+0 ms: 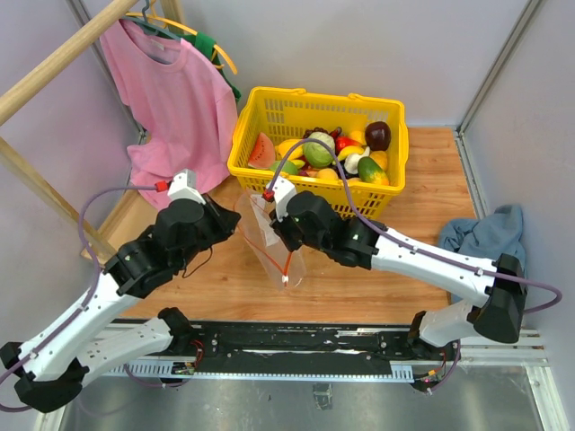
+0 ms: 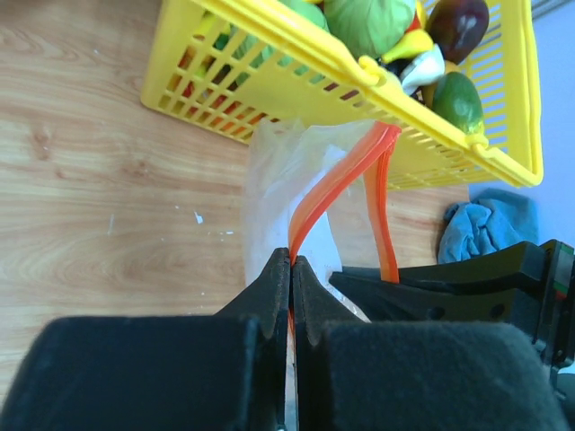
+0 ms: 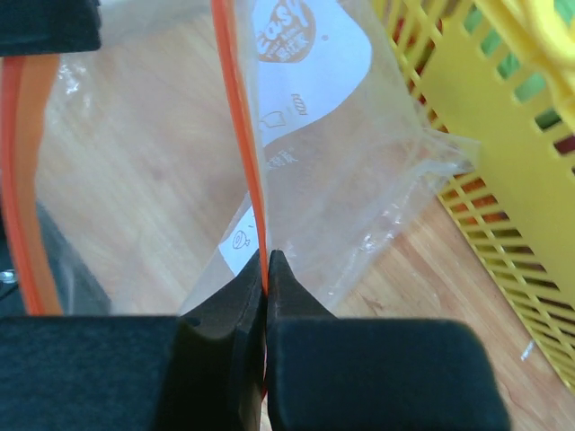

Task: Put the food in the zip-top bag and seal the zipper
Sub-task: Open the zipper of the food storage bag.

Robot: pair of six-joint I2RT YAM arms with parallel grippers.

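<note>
Both grippers pinch the zipper; the bag hangs between them, just near of the basket.
Top: left gripper (image 1: 235,223) and right gripper (image 1: 277,232) hold the zip-top bag (image 1: 268,251) up over the table (image 1: 359,283). Food (image 1: 319,153) sits in the yellow basket (image 1: 269,112) just behind it. Pink shirt (image 1: 171,99) far left, blue cloth (image 1: 485,235) right, both well apart. Left wrist: fingers clamped on the zipper (image 2: 334,180), basket rim just beyond, bare wood to the left. Right wrist: fingers closed tight on the red strip, basket wall close at right.
</note>
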